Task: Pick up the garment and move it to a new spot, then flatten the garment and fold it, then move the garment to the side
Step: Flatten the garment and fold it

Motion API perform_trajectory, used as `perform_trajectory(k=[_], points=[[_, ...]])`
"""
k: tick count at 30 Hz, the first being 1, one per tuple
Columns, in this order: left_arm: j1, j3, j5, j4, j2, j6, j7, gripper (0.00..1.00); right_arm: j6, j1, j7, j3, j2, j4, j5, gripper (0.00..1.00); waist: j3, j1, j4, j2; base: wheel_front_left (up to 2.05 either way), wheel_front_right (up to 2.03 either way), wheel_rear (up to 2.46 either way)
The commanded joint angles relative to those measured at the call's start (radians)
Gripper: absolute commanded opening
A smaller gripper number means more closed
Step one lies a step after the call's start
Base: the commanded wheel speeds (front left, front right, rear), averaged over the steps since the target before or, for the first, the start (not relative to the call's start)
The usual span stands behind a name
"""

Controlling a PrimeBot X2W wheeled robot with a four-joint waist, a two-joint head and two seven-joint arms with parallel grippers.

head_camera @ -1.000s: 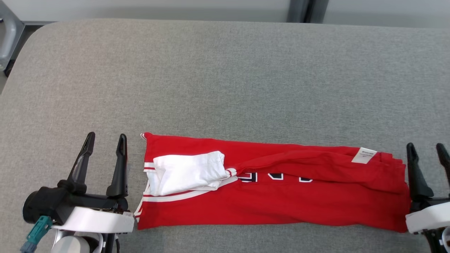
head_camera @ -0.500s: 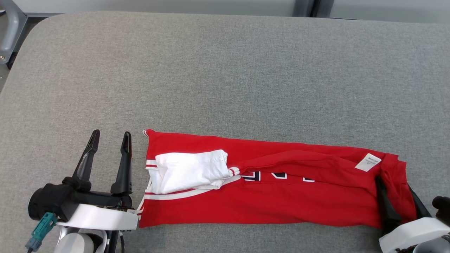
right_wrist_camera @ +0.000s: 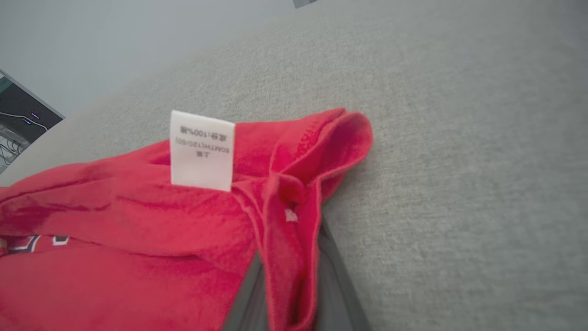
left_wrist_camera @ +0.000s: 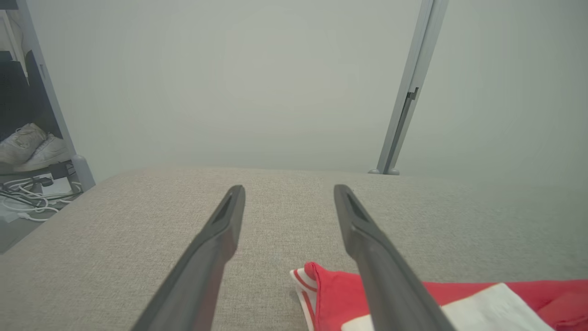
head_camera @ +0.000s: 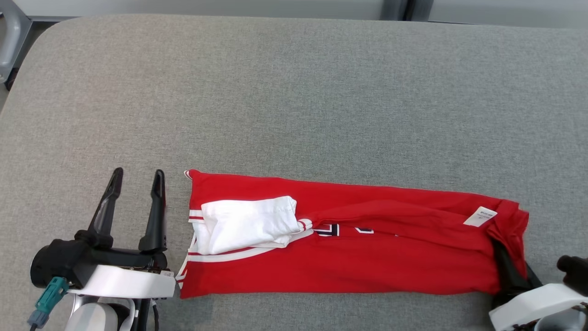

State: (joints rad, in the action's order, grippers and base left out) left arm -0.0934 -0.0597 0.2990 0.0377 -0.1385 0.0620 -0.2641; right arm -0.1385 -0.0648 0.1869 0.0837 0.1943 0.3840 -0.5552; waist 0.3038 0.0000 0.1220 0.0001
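Note:
The garment [head_camera: 367, 266] is a red shirt with white trim, folded into a long strip across the near part of the grey table [head_camera: 294, 92]. A white sleeve [head_camera: 248, 225] lies on its left half and a white label [head_camera: 480, 216] near its right end. My left gripper [head_camera: 138, 172] stands open just left of the garment's left edge, apart from it; in the left wrist view the left gripper [left_wrist_camera: 289, 188] has the red corner [left_wrist_camera: 335, 294] beside its right finger. My right gripper [head_camera: 507, 250] is shut on the bunched right end, and in the right wrist view the right gripper [right_wrist_camera: 289, 276] pinches a red fold [right_wrist_camera: 138, 230] below the label [right_wrist_camera: 202, 149].
A metal post [head_camera: 395, 9] rises behind the table's far edge, and a grey frame [head_camera: 9, 41] stands off its far left corner. White shoes [left_wrist_camera: 27, 147] and cables [left_wrist_camera: 27, 197] lie on the floor to the left.
My right gripper has moved in from beside the garment's right end and shut on it, bunching the cloth there. The left gripper has stayed open in about the same place.

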Motion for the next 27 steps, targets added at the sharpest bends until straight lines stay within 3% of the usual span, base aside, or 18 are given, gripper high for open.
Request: perform_trajectory(k=[1, 10, 14, 19, 27], points=[[-0.014, 0.007, -0.004, -0.003, 0.002, 0.007, -0.001, 1.00, 0.015, 0.021, -0.010, -0.022, 0.032, 0.053, -0.011, 0.00, -0.002, 0.0000, -0.004, -0.0001, 0.00, 0.00, 0.00], [-0.004, 0.013, -0.015, -0.004, 0.009, 0.015, -0.001, 1.00, 0.011, 0.044, 0.014, -0.141, 0.195, 0.009, -0.023, 0.00, -0.007, 0.0000, -0.018, -0.0001, 0.00, 0.00, 0.00], [0.001, 0.022, -0.018, -0.008, 0.010, 0.015, -0.001, 1.00, 0.008, 0.059, -0.001, -0.188, 0.227, -0.033, -0.028, 0.00, -0.007, 0.0000, -0.024, -0.0001, 0.00, 0.00, 0.00], [0.000, 0.020, -0.023, -0.008, 0.015, 0.015, -0.001, 1.00, 0.008, 0.064, -0.035, -0.170, 0.224, -0.105, -0.031, 0.00, -0.011, 0.0000, -0.028, -0.0001, 0.00, 0.00, 0.00], [0.023, 0.013, -0.027, -0.002, 0.023, 0.011, -0.001, 1.00, 0.008, 0.044, -0.146, -0.074, 0.135, -0.344, -0.079, 0.00, -0.040, 0.0000, -0.035, -0.0001, 0.00, 0.00, 0.00]])
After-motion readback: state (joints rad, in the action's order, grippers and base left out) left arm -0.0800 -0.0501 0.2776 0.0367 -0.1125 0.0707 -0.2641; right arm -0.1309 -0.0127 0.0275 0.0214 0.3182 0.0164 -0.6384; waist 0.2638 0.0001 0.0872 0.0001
